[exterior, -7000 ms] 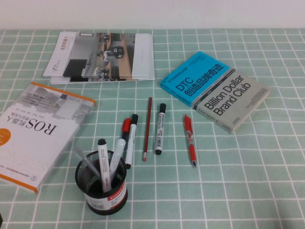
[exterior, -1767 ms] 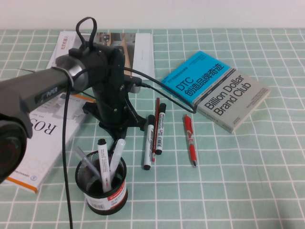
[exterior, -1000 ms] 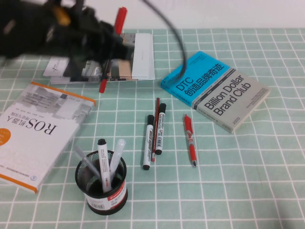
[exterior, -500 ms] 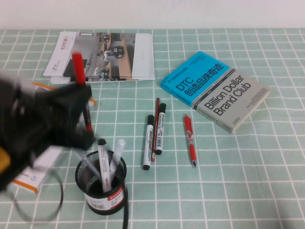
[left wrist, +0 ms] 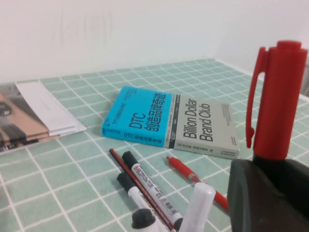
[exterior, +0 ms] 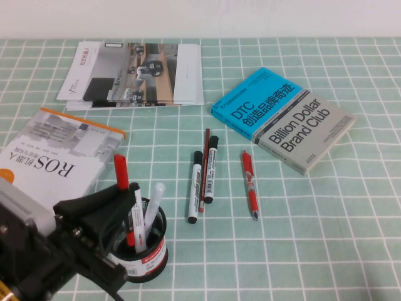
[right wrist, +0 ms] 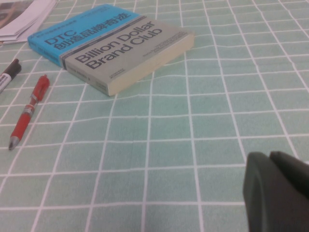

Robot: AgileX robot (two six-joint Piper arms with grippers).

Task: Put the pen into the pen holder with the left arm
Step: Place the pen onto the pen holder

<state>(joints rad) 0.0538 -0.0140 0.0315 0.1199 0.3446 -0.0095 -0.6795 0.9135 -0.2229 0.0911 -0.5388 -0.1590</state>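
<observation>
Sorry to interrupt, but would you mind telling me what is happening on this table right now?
The left end effector, at the table's near left, is shut on the pen, a black-and-red marker with a red cap. It holds it upright, cap up, with the lower end inside the pen holder among the markers already there. It has not let go. The right end effector is parked low over bare cloth near the Billion Dollar Club book, holding nothing.

Glossy red plastic caps the pen (exterior: 120,172); the pen holder (exterior: 147,258) is black wire mesh.
</observation>
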